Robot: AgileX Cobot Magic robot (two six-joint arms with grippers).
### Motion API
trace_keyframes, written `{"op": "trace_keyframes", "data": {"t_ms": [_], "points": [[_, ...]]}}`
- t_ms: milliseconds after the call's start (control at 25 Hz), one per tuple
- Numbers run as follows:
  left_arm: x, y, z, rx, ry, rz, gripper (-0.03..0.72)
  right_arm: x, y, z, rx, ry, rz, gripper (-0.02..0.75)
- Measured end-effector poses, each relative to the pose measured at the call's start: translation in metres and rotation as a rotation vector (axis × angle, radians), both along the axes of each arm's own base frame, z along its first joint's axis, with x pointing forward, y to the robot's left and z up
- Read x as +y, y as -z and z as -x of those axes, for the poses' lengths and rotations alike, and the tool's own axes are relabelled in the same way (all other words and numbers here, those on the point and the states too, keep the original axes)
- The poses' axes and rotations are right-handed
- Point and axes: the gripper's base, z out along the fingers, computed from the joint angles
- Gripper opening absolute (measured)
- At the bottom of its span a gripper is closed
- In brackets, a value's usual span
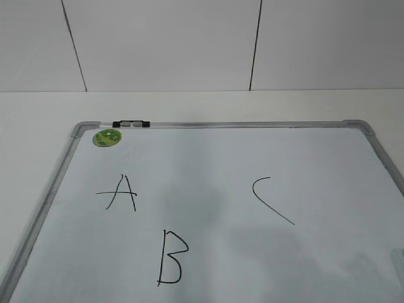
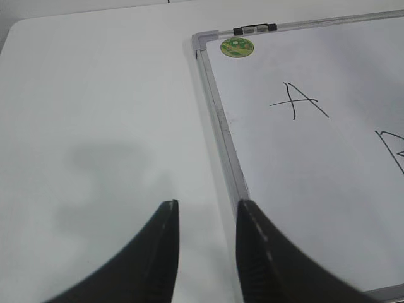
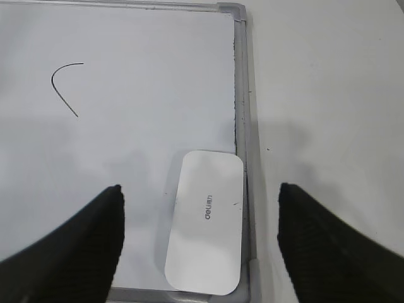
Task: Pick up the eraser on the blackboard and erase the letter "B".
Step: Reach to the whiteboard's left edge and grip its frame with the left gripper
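The blackboard [image 1: 240, 125] is a white board with a silver frame, lying flat on the table. The letter "B" [image 1: 172, 257] is drawn in black near its front middle; part of it shows at the right edge of the left wrist view [image 2: 394, 148]. The eraser [image 3: 205, 221], a white oblong block with grey lettering, lies on the board's near right corner against the frame [image 3: 241, 95]. My right gripper [image 3: 201, 188] is open wide above the eraser, one finger on each side, not touching. My left gripper [image 2: 208, 203] is open and empty over the table by the board's left frame [image 2: 218, 113]. Neither gripper shows in the exterior view.
A black "A" [image 1: 118, 193] is left of the B and a "C" curve [image 1: 268, 199] is to the right. A round green sticker [image 1: 106, 137] and a black clip [image 1: 131, 124] sit at the board's far left corner. A white wall stands behind the table.
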Motion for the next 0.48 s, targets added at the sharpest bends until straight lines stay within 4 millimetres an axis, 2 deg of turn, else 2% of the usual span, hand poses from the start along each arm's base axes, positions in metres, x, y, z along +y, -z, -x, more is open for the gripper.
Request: {"op": "trace_keyframes", "data": {"t_ms": [480], "points": [[0.0000,0.0000,0.0000,0.000,0.000,0.000,0.235,0.0000,0.0000,0.0000,0.000,0.000,0.000,0.584]]}}
